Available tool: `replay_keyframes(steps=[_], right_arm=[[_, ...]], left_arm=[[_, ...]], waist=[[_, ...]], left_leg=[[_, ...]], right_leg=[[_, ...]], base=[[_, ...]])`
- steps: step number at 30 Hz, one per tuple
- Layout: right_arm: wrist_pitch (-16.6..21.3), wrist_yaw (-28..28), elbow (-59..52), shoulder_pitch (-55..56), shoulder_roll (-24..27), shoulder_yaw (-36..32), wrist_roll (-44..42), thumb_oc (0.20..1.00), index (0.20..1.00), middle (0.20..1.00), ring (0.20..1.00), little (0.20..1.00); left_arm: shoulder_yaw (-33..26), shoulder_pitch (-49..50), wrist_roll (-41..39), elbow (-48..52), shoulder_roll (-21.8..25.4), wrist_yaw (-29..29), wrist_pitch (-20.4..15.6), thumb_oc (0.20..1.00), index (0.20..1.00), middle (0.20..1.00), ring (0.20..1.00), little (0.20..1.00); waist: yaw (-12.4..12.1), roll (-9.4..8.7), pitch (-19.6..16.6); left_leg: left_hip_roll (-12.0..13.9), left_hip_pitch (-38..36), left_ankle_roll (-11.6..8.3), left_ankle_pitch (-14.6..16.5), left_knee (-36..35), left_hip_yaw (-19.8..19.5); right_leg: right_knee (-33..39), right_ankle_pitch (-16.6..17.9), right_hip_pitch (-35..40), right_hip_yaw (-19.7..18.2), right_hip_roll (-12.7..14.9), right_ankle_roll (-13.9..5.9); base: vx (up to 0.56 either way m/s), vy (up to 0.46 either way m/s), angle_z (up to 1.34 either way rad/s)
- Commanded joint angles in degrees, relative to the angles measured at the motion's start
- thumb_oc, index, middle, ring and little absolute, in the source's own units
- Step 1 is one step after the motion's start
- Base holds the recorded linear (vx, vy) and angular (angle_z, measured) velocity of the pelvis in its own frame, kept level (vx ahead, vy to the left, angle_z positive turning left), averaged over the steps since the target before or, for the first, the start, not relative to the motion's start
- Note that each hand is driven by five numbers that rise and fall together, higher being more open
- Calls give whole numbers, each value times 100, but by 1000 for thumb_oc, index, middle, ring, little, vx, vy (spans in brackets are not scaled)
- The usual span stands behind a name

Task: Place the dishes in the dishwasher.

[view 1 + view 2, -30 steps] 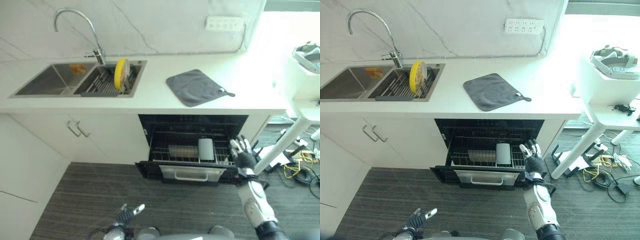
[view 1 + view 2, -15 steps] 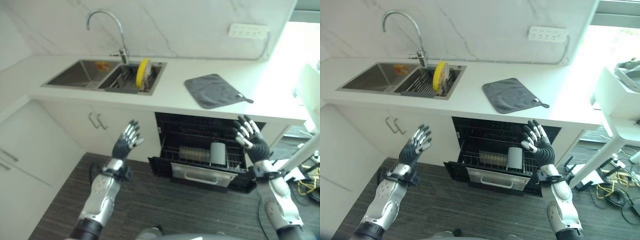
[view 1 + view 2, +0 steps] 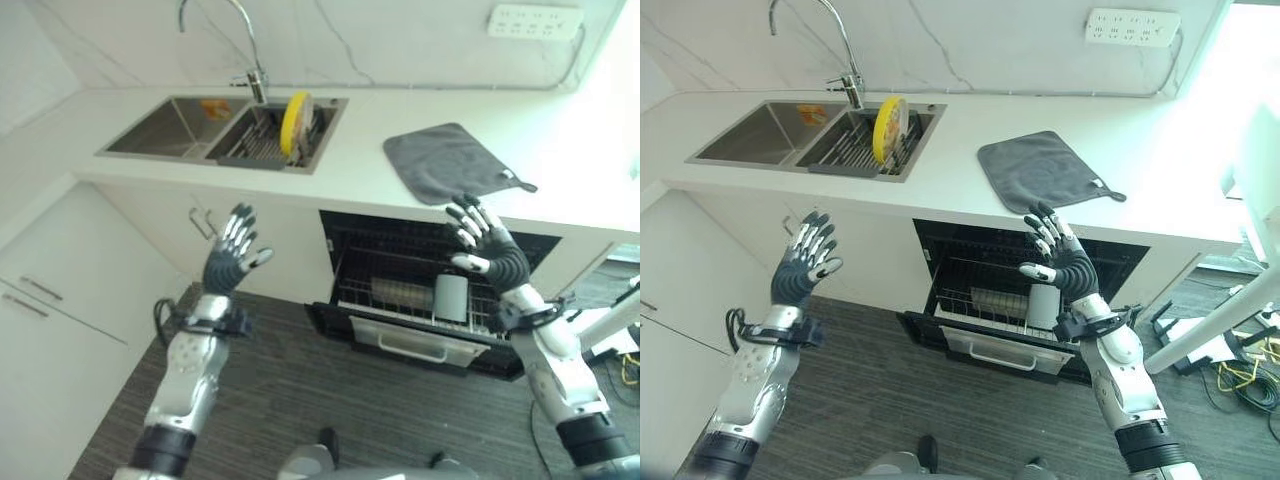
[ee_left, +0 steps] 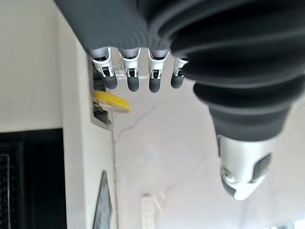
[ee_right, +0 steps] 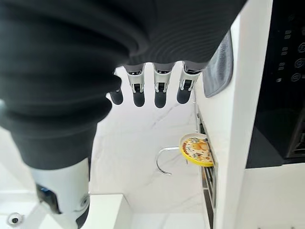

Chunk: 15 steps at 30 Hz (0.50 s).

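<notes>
A yellow plate (image 3: 294, 121) stands on edge in the rack of the right sink basin (image 3: 262, 151); it also shows as the yellow plate (image 5: 196, 149). Below the counter the dishwasher (image 3: 430, 300) is open, its wire rack pulled out with a grey cup (image 3: 450, 297) and a row of dishes (image 3: 398, 293) in it. My left hand (image 3: 230, 265) is raised in front of the cabinet, fingers spread, holding nothing. My right hand (image 3: 490, 250) is raised over the dishwasher rack, fingers spread and empty too.
A grey cloth (image 3: 450, 163) lies on the white counter (image 3: 360, 170) right of the sink. A curved tap (image 3: 235, 40) rises behind the sink. White cabinets (image 3: 60, 300) stand to the left. A socket strip (image 3: 530, 20) is on the wall.
The camera has shifted. Both hands have risen higher, still spread; the plate and the dishwasher rack stay as they were.
</notes>
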<state>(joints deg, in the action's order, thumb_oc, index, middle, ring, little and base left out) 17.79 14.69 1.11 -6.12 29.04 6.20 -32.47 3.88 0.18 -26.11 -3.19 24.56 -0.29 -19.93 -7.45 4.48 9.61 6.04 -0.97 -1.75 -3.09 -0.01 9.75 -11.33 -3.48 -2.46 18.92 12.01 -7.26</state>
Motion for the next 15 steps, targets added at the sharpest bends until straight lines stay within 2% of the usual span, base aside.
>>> replay_keyframes(steps=[1,5,7,8,9,11,14,15], right_arm=[[111,-18,-336,-666,-123,-8,-3,1000,1000,1000,1000,1000],[13,-91,-460,-545,-248,31,79,1000,1000,1000,1000,1000],[1,-55,-601,-397,-210,-58,239,1000,1000,1000,1000,1000],[-6,-73,-638,-382,-186,-72,250,1000,1000,1000,1000,1000],[0,-172,-617,-457,-166,-39,265,1000,1000,1000,1000,1000],[41,-253,-546,-563,-169,4,284,1000,1000,1000,1000,1000],[94,-382,-526,-618,-237,-20,367,1000,1000,1000,1000,1000],[86,-516,-623,-552,-210,-92,368,1000,1000,1000,1000,1000]], left_arm=[[-181,-482,-96,203,331,-138,-625,1000,1000,1000,1000,1000],[-94,-445,-44,166,154,-12,-709,1000,1000,1000,1000,1000],[-200,-272,-192,210,66,-227,-815,1000,1000,1000,1000,1000],[-230,-191,-182,258,35,-296,-823,1000,1000,1000,1000,1000],[-256,-32,-163,388,-1,-411,-775,1000,1000,1000,1000,1000],[-235,25,-169,456,3,-446,-745,1000,1000,1000,1000,1000],[-247,64,-342,538,38,-636,-602,1000,1000,1000,1000,1000],[-208,8,-408,509,55,-733,-567,1000,1000,1000,1000,1000]], waist=[[-184,-311,152],[-70,-355,80],[-14,-408,81],[-21,-421,112],[-64,-389,192],[-99,-340,212],[-79,-213,190],[3,-203,177]], left_leg=[[137,22,-275,455,425,-467],[271,32,-358,534,635,-202],[257,123,-351,665,1104,-85],[263,196,-365,597,1330,-138],[324,328,-387,453,1522,-396],[457,233,-417,373,1284,-458],[842,67,-628,6,590,-438],[843,-81,-603,145,356,-233]], right_leg=[[591,-365,743,-160,-309,124],[708,-339,795,-57,-354,163],[652,-323,750,-50,-299,203],[631,-290,724,-91,-276,219],[523,-245,629,-216,-261,230],[468,-258,607,-241,-236,204],[380,-291,650,-181,-29,25],[312,-254,647,-64,179,-120]], base=[[45,-174,-7],[78,-83,0],[73,35,9],[62,171,10],[52,194,2],[77,308,-19],[105,507,-15],[99,622,-17]])
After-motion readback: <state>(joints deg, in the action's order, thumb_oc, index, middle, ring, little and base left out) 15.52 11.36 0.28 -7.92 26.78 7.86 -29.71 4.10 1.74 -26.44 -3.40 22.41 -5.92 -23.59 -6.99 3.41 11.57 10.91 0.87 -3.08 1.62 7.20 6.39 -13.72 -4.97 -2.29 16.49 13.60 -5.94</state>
